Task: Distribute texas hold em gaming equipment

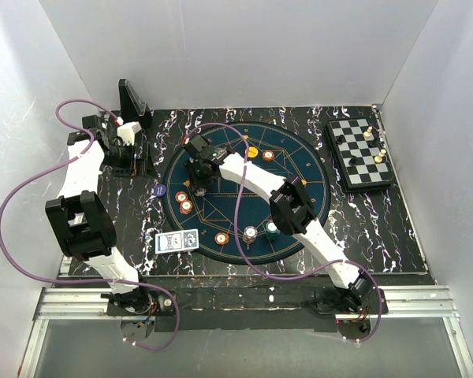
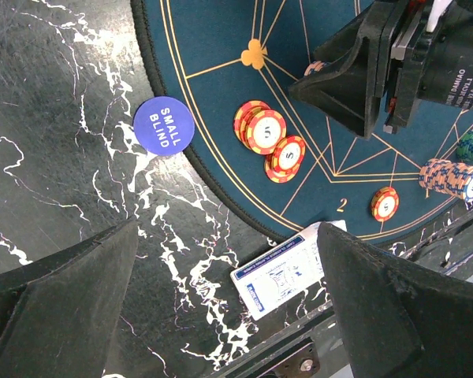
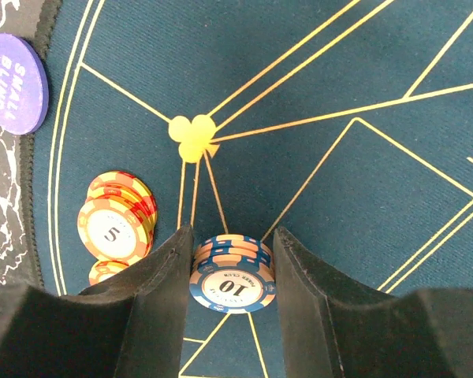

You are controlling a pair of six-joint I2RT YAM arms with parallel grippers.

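My right gripper (image 3: 232,236) clamps the blue-and-orange striped stack of poker chips (image 3: 230,277) on the round dark-blue gold-lined mat (image 3: 339,71), apparently for dealing out; my left gripper (image 2: 225,232) hangs wide apart off the mat.

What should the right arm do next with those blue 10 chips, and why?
Probably set them down and open the right tool: it squeezes the blue 10 chip stack over the dark-blue mat, right beside the orange 5 chips already laid there.
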